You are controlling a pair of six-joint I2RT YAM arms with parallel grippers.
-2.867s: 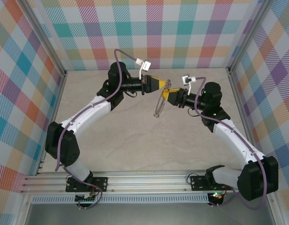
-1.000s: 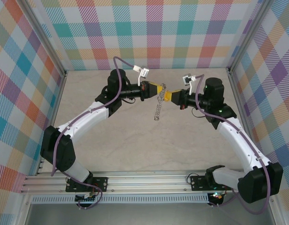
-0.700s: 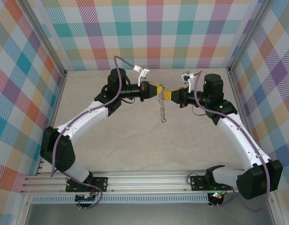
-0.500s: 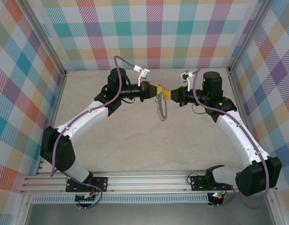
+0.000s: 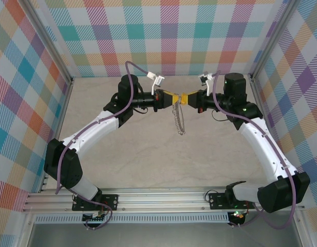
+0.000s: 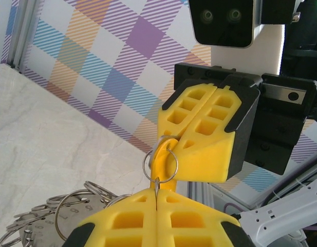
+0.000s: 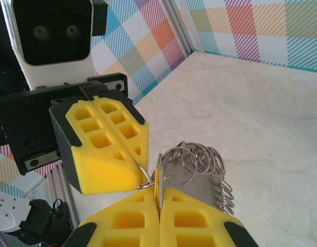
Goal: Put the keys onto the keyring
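My left gripper (image 5: 172, 98) and right gripper (image 5: 185, 98) meet tip to tip above the far middle of the table. In the left wrist view, the left gripper (image 6: 156, 192) is shut on a thin split ring (image 6: 146, 165) of the keyring (image 6: 40, 224). That ring loops through the yellow head of the key (image 6: 163, 160). The right gripper (image 7: 159, 191) is shut on the key (image 7: 158, 180), edge-on between its pads. The keyring (image 5: 179, 121), a grey plate with several wire rings (image 7: 199, 157), hangs below the grippers.
Checked walls (image 5: 168, 36) enclose the beige table (image 5: 148, 154) on three sides. Aluminium rails (image 5: 163, 198) holding the arm bases run along the near edge. The hanging keyring ends above the tabletop.
The right gripper has risen toward the back wall and now sits level with the left one. The hanging keyring swung from lower left to straight down. The left gripper stayed shut, and the right gripper closed.
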